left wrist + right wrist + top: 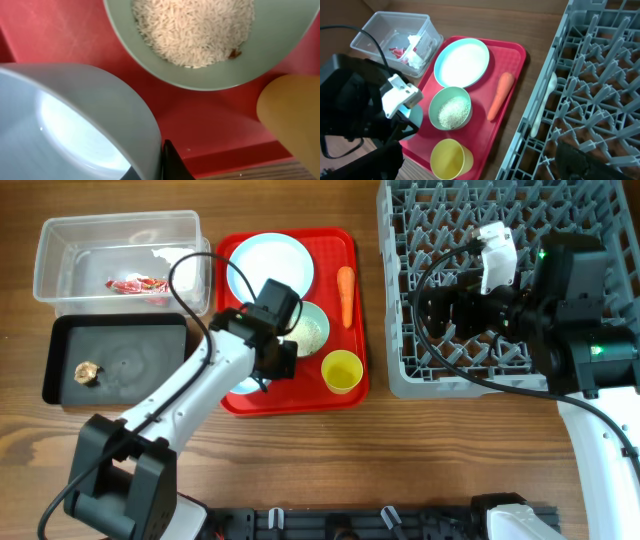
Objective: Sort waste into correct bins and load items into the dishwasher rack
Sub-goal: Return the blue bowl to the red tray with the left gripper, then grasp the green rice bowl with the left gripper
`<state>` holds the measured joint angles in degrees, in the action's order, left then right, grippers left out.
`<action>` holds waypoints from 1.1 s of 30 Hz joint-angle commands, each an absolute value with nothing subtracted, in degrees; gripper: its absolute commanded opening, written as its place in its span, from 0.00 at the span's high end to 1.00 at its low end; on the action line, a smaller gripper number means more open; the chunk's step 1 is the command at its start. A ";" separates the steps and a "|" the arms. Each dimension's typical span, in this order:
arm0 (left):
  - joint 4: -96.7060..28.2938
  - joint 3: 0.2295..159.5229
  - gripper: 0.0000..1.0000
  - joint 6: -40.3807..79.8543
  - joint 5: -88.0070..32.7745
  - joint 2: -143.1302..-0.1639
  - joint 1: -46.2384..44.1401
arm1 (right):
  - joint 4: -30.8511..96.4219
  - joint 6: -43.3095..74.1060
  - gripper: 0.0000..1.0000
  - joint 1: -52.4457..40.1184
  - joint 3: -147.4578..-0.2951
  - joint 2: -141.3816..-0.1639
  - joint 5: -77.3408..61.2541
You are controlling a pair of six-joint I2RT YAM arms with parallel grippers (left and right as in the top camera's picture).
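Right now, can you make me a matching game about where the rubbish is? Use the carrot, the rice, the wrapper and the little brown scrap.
Things:
1 carrot
2 rice
3 wrapper
4 brown scrap

Places:
A in the clear tub
B in the black tray
C in the green bowl
D lying straight on the red tray

Pairs: 1-D, 2-C, 3-A, 4-B

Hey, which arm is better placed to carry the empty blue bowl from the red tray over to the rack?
Left. The left gripper has its jaws shut on the rim of the blue bowl, just above the tray. The right gripper hangs open over the rack, away from the tray.
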<state>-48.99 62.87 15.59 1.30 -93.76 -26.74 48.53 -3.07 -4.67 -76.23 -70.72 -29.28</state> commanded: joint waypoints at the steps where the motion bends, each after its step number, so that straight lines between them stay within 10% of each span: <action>1: -47.33 62.65 0.93 17.63 2.66 -93.56 -27.53 | 49.12 -3.03 0.00 -4.47 -77.14 -71.05 -28.29; 33: -30.70 76.09 0.23 9.34 -0.23 -102.67 -27.55 | 49.84 -4.45 0.00 -4.47 -77.14 -71.05 -27.88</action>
<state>-31.48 76.01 10.83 1.87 -96.33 -27.38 50.11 -3.36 -4.67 -76.23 -70.74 -28.38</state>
